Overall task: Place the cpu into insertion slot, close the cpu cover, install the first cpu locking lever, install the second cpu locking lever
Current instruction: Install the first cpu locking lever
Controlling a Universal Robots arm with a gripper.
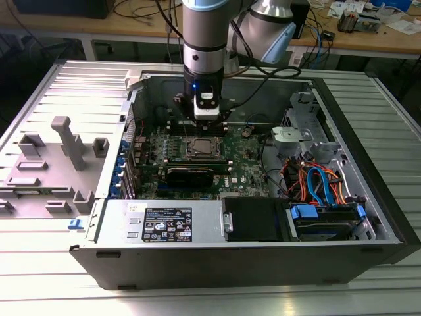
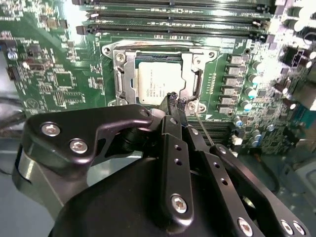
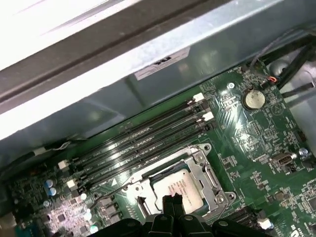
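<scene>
A black and grey steel computer case (image 1: 217, 263) lies open on the ribbed aluminium table (image 1: 39, 296). Some grey plastic fixtures (image 1: 69, 141) stand off at the exterior view's left. Inside the case, a boxy silver power supply (image 1: 164, 224) fills the near edge. A tangle of orange and blue cables (image 1: 319, 181) crowds the exterior view's right, well apart from the work. The arm comes straight down into the case over the green motherboard (image 1: 243, 158).

Long black memory slots (image 2: 173, 19) run just beside two edges of the socket, and a row of small dark square chokes (image 2: 232, 84) lines another. A round silver coin battery (image 3: 253, 98) sits farther off on the board.

The cpu (image 2: 159, 83), a small square chip with a dull silver-grey top, sits flat in the insertion slot (image 2: 153, 55), a dark socket with a silvery rim. The cpu cover (image 2: 127, 74), a thin silvery frame with its centre cut out, lies down over the chip's edges.

The black two-fingered gripper (image 2: 175, 101) hangs just above the socket's edge. Its fingers are drawn together with barely a slit between the tips. In the first wrist view those tips sit over the near rim of the chip. A thin bare metal rod (image 2: 205, 129) slants up close beside the fingers, and I cannot tell whether they touch it.
</scene>
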